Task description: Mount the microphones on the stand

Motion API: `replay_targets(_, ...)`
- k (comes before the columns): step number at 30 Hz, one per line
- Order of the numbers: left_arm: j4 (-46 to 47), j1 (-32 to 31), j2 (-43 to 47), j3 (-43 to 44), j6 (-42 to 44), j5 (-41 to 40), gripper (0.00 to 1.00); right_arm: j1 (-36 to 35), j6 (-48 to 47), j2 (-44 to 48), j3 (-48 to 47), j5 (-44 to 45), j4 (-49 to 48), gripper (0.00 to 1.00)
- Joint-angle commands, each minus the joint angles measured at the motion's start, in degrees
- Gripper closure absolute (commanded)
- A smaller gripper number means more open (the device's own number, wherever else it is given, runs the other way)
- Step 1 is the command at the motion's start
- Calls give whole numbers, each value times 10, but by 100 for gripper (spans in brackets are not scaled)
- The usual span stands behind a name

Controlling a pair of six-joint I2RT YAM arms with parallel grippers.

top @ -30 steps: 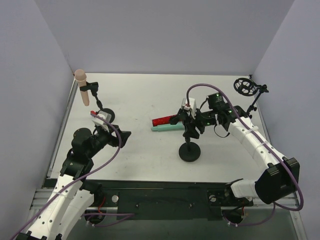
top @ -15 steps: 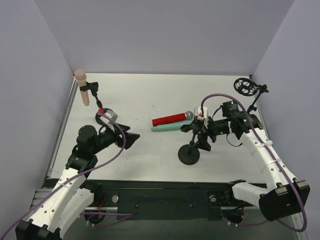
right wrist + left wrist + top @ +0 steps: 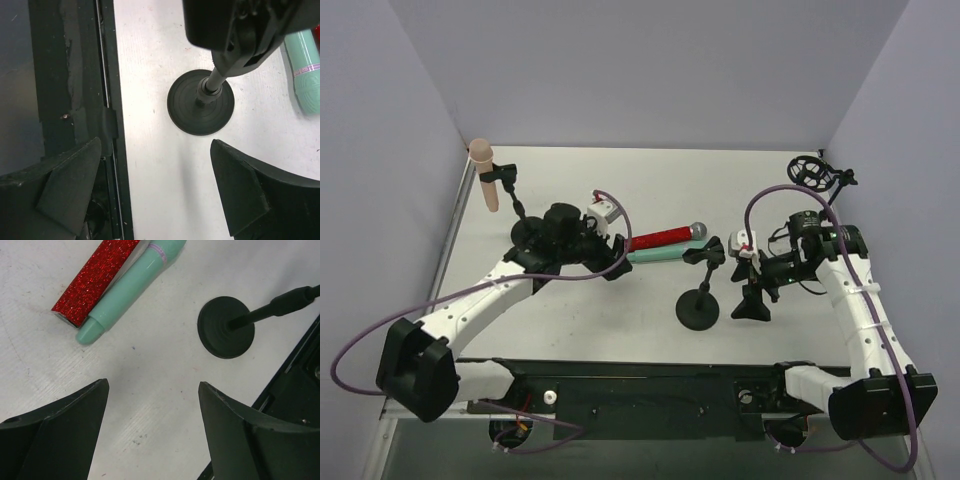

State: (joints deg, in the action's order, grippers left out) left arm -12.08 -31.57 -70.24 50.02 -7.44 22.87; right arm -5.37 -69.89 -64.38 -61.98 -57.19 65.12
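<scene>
The pink microphone (image 3: 486,182) already sits in the clip of the far-left stand (image 3: 512,196), head up and leaning a little, off in the far left corner of the table (image 3: 620,190). The red microphone (image 3: 658,239) and the green microphone (image 3: 654,256) lie flat on the table near its middle, side by side and touching. The green one is on the near side, and the red one's silver mesh head points to the right. Just in front of their right ends stands the middle stand (image 3: 698,308), a round black base with a thin pole rising to a clip. A third stand (image 3: 807,172), with a round cage-like holder, is at the far right edge, well apart from the rest. The left hand (image 3: 152,385) hovers well above the table just beside the tail ends of the red and green microphones. Its fingers are spread wide and grasp nothing, and it is not touching either one. The right hand (image 3: 155,145) hangs just to the right of the middle stand's base, near the front edge of the table. It too is released, jaws wide apart, and its wrist view shows the base and pole ahead of it and a bit of the green microphone at the side.
</scene>
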Motion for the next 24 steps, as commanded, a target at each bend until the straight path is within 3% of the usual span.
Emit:
replay_targets(1,-67,-9,-66,68,57,-28,16,28,-160,-35,-43,-44,184,15)
replay_targets(4,-109,-20,-137,134,64,-48,16,41,-199,-64,-67,-47,242,15)
replay_targets(8,-170,-39,-237,224,72,-76,16,47,-158,-95,-90,-40,249,15)
replay_targets(12,-172,-65,-291,267,124,-100,17,50,-160,-93,-90,-41,248,15)
replay_targets(18,-165,-73,-341,304,249,-18,18,51,-162,-94,-89,-44,248,15)
replay_targets(24,-161,-74,-388,359,286,11,18,68,-166,-99,-87,-45,248,15)
